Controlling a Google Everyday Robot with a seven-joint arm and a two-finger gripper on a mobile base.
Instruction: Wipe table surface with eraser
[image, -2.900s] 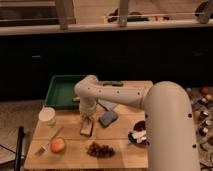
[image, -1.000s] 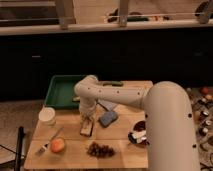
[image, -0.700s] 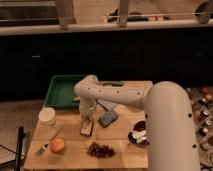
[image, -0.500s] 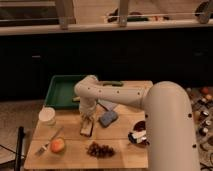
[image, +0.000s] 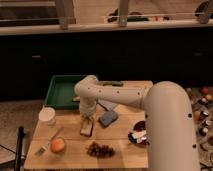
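The pale-wood table surface (image: 120, 146) fills the lower middle of the camera view. The eraser (image: 86, 129), a small tan block, rests on the table left of centre. My gripper (image: 87, 120) points down at the eraser's far end, with its fingers closed together. The white arm curves in from the right and hides part of the tabletop on that side.
A dark green tray (image: 61, 91) sits at the back left. A blue-grey pad (image: 108, 118) lies just right of the eraser. A white cup (image: 47, 116), a fork (image: 46, 143), an orange fruit (image: 58, 145), grapes (image: 100, 149) and a dark bowl (image: 137, 135) stand around it.
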